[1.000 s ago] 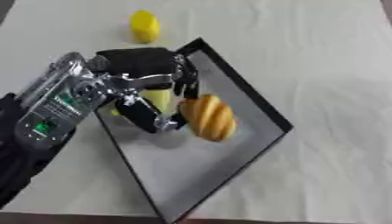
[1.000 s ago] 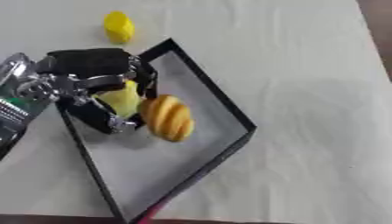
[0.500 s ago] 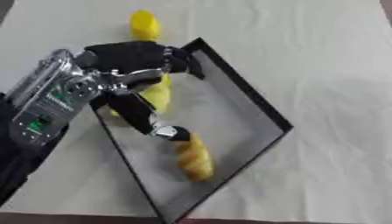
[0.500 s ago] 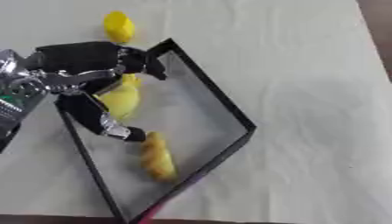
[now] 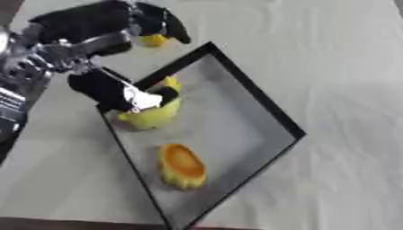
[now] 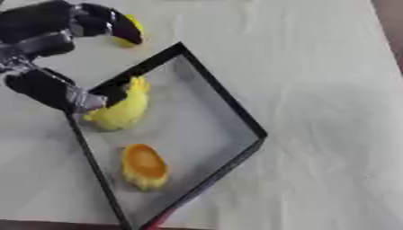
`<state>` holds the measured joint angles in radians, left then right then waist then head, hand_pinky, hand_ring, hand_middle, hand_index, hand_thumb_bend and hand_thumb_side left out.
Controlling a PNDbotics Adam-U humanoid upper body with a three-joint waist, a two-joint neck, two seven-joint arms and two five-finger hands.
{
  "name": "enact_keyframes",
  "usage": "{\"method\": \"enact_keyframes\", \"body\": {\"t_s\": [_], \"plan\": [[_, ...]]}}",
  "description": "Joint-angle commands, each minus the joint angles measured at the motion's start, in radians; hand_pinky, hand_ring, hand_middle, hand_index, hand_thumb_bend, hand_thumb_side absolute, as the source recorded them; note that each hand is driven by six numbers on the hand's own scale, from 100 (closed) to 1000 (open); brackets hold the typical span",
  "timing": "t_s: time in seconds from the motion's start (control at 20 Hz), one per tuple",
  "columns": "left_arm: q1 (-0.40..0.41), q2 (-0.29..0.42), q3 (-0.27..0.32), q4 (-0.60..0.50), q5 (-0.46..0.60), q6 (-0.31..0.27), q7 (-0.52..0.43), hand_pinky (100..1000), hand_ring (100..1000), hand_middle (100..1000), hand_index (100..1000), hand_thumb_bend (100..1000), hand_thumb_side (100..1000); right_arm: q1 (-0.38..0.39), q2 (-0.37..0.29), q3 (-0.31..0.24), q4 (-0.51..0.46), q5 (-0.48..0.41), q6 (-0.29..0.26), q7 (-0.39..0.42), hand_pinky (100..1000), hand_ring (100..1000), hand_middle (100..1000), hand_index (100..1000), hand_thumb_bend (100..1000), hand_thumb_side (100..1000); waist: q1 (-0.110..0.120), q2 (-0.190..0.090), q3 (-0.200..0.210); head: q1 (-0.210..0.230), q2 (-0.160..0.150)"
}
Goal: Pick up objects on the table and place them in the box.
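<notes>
Fingers: the left hand (image 5: 94, 49) had its fingers (image 5: 161, 22) spread and only lightly bent, and nothing was held between them and the thumb (image 5: 110, 92).
Left hand position: it hung over the far left corner of the box (image 5: 260, 105), the fingers arching past the box's far left wall and the thumb reaching down to that wall's rim.
Right hand: it showed in neither view.
Left eye view only: more of the silver and black forearm (image 5: 24, 85) appeared along the left edge.
Right eye view only: a reddish strip (image 6: 161, 218) at the box's near corner showed here, and the fingertips covered less of the small yellow object (image 6: 126, 33) on the desk.
Box: black-walled with a pale floor, it lay askew on the desk (image 5: 338, 58), one corner pointing to the near edge.
Contents, far left: a yellow fruit-shaped object (image 6: 118, 110) lay against the left wall, just beside the thumb; whether the thumb touched it could not be told.
Contents, near: an orange and yellow bread-like object (image 5: 182, 165) lay on the floor toward the near corner, apart from the fruit.
Outside the box: the small yellow object sat on the desk beyond the box's far left wall, partly behind the fingertips.
</notes>
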<state>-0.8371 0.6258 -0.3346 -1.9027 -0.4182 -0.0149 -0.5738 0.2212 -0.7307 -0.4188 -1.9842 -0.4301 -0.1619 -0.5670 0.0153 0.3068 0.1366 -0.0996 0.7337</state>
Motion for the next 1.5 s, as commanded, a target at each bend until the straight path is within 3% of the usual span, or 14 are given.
{"method": "enact_keyframes", "body": {"t_s": [0.05, 0.15, 0.35, 0.6, 0.95, 1.5], "plan": [[-0.007, 0.100, 0.091, -0.020, 0.036, 0.047, 0.049, 861, 816, 830, 896, 352, 469, 0.004, -0.013, -0.023, -0.016, 0.009, -0.011, -0.007, 946, 1000, 666, 776, 100, 582, -0.001, -0.027, 0.001, -0.011, -0.023], [-0.006, 0.153, 0.144, 0.022, 0.045, 0.079, 0.082, 857, 816, 827, 894, 370, 467, 0.002, -0.011, -0.027, -0.016, 0.011, -0.020, -0.007, 945, 1000, 667, 776, 100, 579, -0.002, -0.023, -0.005, -0.007, -0.031], [0.018, 0.254, 0.233, 0.121, 0.084, 0.135, 0.144, 855, 825, 832, 903, 372, 558, -0.017, -0.017, -0.018, -0.016, 0.011, -0.032, 0.005, 945, 1000, 668, 777, 100, 578, 0.002, -0.013, -0.042, 0.020, -0.046], [-0.001, 0.273, 0.220, 0.246, 0.155, 0.166, 0.139, 864, 836, 837, 907, 432, 604, -0.043, -0.024, 0.000, -0.016, 0.004, -0.024, 0.022, 946, 1000, 667, 776, 100, 574, 0.010, -0.003, -0.081, 0.047, -0.054], [-0.084, 0.216, 0.188, 0.411, 0.162, 0.094, 0.042, 865, 838, 831, 896, 548, 616, -0.062, -0.021, 0.012, -0.016, -0.001, 0.002, 0.024, 947, 1000, 661, 775, 100, 597, 0.022, 0.005, -0.108, 0.063, -0.064], [-0.176, 0.126, 0.165, 0.678, 0.080, -0.077, -0.010, 870, 845, 829, 891, 584, 620, -0.128, -0.039, 0.039, -0.016, -0.029, 0.032, 0.048, 948, 1000, 660, 774, 100, 603, 0.037, 0.022, -0.174, 0.102, -0.073]]}}
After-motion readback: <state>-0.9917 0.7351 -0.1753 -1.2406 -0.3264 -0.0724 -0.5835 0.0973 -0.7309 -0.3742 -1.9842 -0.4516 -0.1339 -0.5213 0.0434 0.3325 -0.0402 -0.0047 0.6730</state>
